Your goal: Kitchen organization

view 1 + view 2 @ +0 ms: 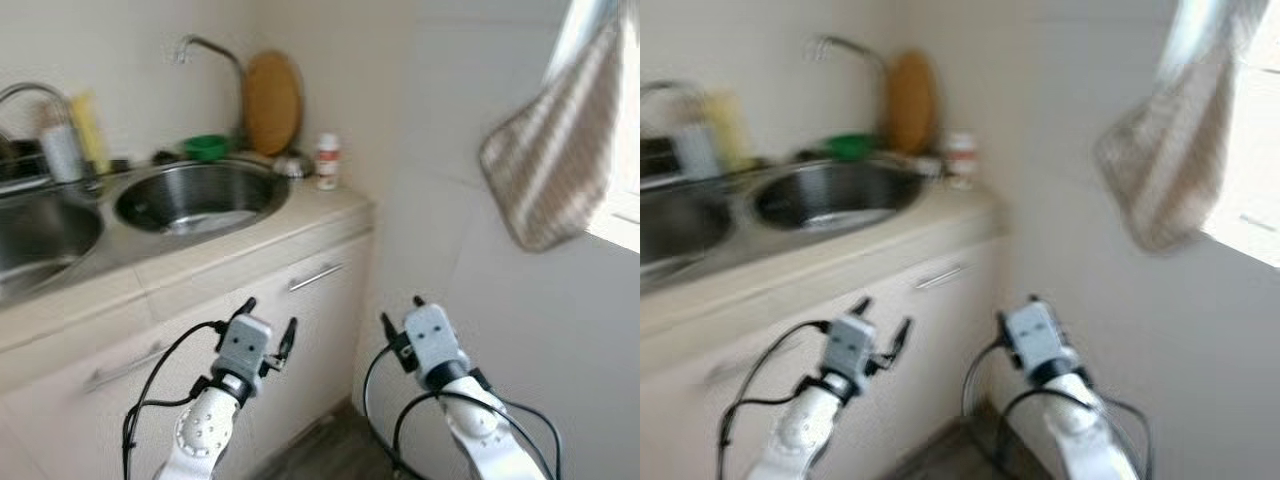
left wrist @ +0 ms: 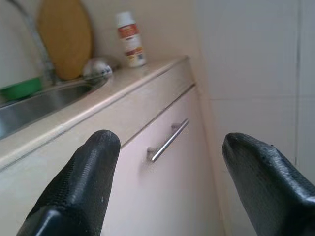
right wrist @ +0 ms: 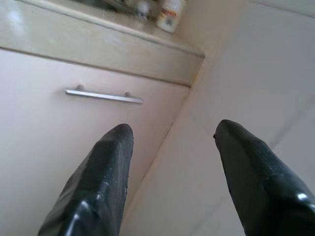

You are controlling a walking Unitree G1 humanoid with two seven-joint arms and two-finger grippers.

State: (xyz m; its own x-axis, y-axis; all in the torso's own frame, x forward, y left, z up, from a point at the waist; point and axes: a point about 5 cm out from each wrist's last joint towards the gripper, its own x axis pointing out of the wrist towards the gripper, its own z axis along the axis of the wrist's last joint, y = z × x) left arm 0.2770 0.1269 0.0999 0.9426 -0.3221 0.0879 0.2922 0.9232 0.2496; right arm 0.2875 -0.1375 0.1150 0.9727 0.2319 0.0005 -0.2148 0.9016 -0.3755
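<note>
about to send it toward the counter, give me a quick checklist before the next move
1. Left gripper open, holding nothing: ok.
2. Right gripper open, holding nothing: ok.
3. Cabinet doors shut, handle free: ok.
4. Round sink free of dishes: ok.
5. White bottle upright on the counter corner: ok.
6. Towel hanging at the right, away from both arms: ok.
</note>
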